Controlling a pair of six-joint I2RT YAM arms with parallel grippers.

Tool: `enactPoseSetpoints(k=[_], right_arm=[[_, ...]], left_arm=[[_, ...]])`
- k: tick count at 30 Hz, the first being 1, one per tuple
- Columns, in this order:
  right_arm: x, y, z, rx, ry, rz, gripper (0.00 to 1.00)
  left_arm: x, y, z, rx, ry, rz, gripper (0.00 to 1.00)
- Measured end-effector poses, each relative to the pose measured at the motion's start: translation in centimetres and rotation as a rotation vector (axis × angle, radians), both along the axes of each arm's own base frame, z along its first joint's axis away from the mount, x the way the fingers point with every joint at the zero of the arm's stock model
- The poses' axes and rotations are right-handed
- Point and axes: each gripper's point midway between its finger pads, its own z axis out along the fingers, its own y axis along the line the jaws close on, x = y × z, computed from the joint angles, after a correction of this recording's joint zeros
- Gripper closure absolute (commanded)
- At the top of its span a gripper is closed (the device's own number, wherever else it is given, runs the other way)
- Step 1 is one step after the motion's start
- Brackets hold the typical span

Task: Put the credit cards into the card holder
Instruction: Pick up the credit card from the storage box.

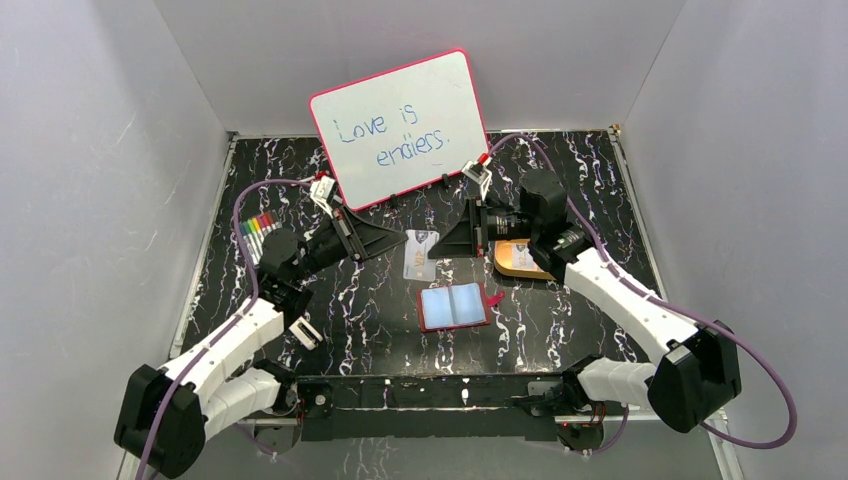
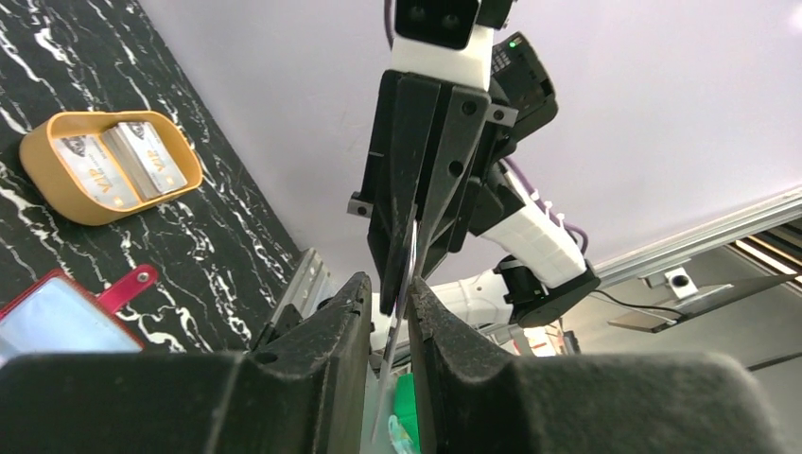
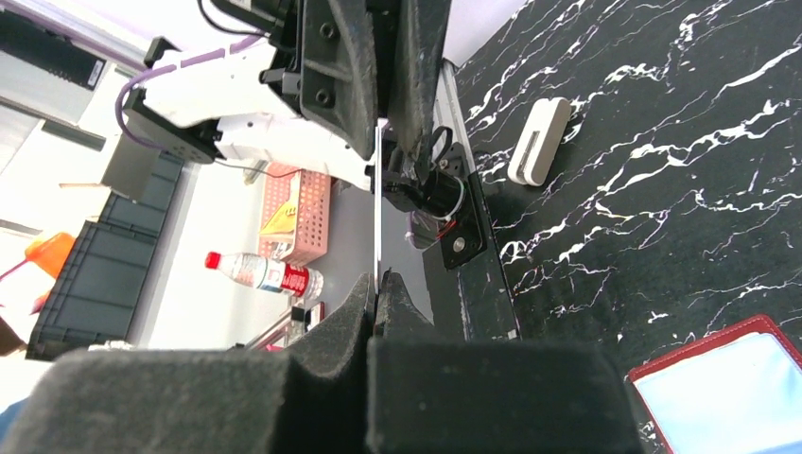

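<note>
Left hand (image 1: pixel 400 238) narrowly parted, right hand (image 1: pixel 440 248) pinched shut, tips facing

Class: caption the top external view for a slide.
Right gripper pinches a credit card; left gripper straddles it, beside the open card holder.

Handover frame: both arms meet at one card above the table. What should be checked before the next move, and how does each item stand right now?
1. The right gripper is pinched on the card: ok.
2. The left gripper is clamped on the card: not ok; its jaws flank the card with a gap showing.
3. The card holder lies open with its pockets facing up: ok.
4. The orange tray sits apart from the card holder: ok.
5. The spare cards are in the tray: ok, two show.
6. Which way the held card's face points: up, as the top external view shows; both wrist views see it edge-on.
</note>
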Motion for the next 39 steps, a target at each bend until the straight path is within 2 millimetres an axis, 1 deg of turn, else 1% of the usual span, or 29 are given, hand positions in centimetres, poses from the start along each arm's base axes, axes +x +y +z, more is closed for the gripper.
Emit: enactPoseSetpoints(k=[7,12,16,19,24,39], right_arm=[[-1.1,-0.2,-0.3,0.031,-0.001,0.052,1.0],[-1.6,-0.4,0.5,0.059,-0.034,0.076,1.0],[-1.8,-0.5,1.1,0.074,-0.049,0.085,1.0],[-1.9,-0.5,1.0,0.081,-0.056,0.086,1.0],[-2.1,-0.6,1.2,0.085,-0.053,0.089,1.0],[-2.3,-0.7,1.5,0.094,-0.046,0.102,1.0]], left_arm=[[0.1,-0.5,0.7,-0.06,0.016,-0.047,0.82],[-0.4,-0.5,1.5,-0.082,-0.008,-0.067,0.81],[-0.6,-0.4,1.9,-0.092,-0.023,-0.076,0.77],[-0.7,-0.4,1.8,-0.091,-0.023,-0.078,0.74],[-0.8,-0.4,1.2,-0.086,-0.011,-0.078,0.73],[-1.2,-0.4,0.8,-0.08,-0.019,-0.092,0.78]])
